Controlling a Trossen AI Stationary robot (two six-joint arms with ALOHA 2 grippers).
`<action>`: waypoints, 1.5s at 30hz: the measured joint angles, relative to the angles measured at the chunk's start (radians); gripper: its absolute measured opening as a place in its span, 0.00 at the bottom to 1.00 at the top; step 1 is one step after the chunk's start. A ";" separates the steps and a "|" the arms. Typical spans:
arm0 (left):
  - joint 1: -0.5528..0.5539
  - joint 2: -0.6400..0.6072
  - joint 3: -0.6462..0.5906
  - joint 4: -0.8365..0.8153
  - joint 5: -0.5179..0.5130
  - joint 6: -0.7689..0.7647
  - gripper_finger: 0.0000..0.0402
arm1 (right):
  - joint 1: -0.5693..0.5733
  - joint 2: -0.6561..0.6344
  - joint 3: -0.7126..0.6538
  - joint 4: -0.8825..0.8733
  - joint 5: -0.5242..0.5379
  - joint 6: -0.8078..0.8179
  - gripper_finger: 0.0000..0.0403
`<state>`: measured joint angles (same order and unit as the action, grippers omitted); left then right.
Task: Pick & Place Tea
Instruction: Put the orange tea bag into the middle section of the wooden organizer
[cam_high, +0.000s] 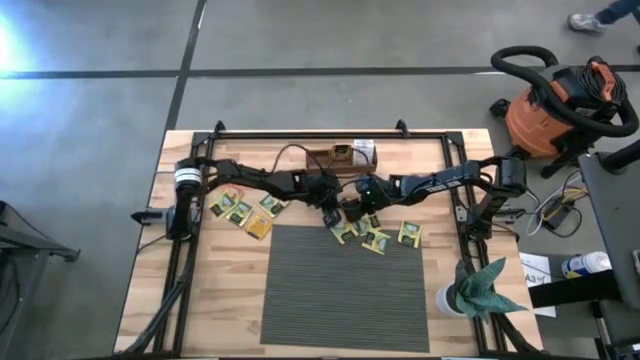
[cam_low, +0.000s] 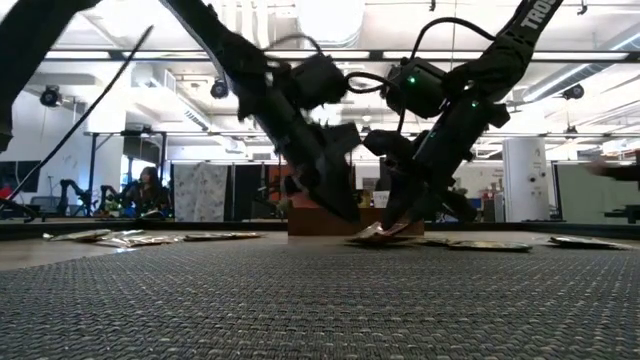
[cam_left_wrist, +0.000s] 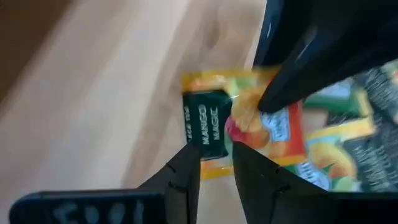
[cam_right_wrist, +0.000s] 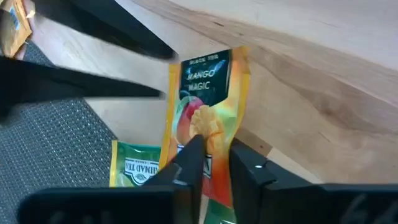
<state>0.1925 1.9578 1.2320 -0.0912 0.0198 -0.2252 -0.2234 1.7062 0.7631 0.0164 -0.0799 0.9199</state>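
Right wrist view: right gripper (cam_right_wrist: 210, 163) jaws pinch the flat orange-yellow mango tea sachet (cam_right_wrist: 208, 99) above the pale wooden counter (cam_right_wrist: 323, 74); left gripper (cam_left_wrist: 214, 163) jaws, narrowly spread, sit beside its label end. Risk: opposing pulls could tear or drop it.

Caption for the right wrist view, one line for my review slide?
Right gripper closing on an orange Mango Magic tea sachet lying on the wooden table, a green sachet beside it on the mat's edge.

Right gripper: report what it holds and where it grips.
The right gripper pinches the orange Mango Magic sachet at its lower edge, opposite the dark label end. The left gripper sits at the label end.
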 joint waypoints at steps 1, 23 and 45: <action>0.000 -0.024 0.000 -0.023 -0.004 0.005 0.22 | 0.001 -0.003 0.000 -0.002 0.003 -0.001 0.11; 0.172 -0.649 -0.562 0.743 0.157 -0.712 0.20 | 0.031 -0.409 0.002 0.286 0.343 -0.249 0.03; 0.151 -0.554 -0.416 0.598 0.229 -0.617 0.30 | 0.042 -0.336 0.086 0.353 0.314 -0.277 0.03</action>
<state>0.3431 1.4035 0.8155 0.5071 0.2488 -0.8426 -0.1814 1.3697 0.8494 0.3698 0.2343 0.6434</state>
